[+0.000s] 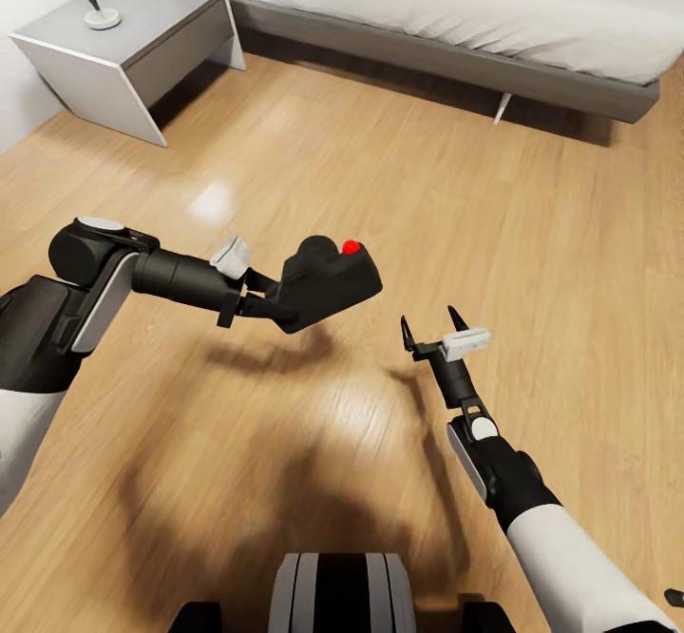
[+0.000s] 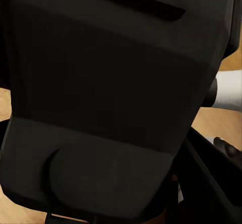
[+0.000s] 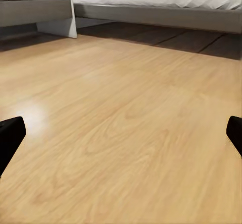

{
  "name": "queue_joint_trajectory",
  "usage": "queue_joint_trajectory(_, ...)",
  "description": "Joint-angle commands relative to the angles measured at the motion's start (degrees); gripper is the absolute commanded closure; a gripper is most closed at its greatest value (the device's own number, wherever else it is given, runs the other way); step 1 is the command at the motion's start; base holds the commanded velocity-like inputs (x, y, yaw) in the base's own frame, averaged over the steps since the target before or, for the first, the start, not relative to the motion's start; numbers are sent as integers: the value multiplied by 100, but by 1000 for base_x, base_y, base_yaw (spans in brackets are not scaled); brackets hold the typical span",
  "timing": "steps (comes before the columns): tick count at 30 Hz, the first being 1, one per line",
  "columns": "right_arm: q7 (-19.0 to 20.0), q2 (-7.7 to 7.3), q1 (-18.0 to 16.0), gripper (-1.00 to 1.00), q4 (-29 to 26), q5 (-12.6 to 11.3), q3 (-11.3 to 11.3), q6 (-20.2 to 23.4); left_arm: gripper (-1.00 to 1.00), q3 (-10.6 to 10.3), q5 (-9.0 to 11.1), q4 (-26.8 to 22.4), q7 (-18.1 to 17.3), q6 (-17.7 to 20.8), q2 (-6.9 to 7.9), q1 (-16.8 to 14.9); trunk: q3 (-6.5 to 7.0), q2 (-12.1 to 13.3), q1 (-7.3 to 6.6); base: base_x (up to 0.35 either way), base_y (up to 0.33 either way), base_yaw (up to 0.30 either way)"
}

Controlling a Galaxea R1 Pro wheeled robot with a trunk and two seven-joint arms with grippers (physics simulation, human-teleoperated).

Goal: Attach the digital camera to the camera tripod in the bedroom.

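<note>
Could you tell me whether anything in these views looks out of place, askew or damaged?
Nothing stands out. The chunky matte black camera with the red button is held tilted in the left gripper above the light wood plank floor, and the right gripper is open with nothing between its fingers.

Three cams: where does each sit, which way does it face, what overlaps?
Head: looks forward and down over the wood floor; both arms, left claw gripping the camera, right claw open, base at the bottom edge.
Left wrist: looks along the claw; the camera is right against the lens.
Right wrist: low, faces the bed and nightstand; fingertips at the edges.
Shared: head and right wrist both see the bed, nightstand and floor.
</note>
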Motion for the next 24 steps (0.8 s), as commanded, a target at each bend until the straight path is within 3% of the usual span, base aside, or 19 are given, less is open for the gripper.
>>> queue_joint_trajectory(1, 12, -3, -3, -100, 2, -10, 7, -15, 100, -8, 28, 14, -9, 43, 3, -5, 20, 0, -3, 0, 0, 0)
queue_joint_trajectory(24, 21, -3, 0, -100, 4, -1, 15, -14, 100, -17, 29, 62, -17, 43, -52, -5, 529, 31, -63, 0, 0, 0)
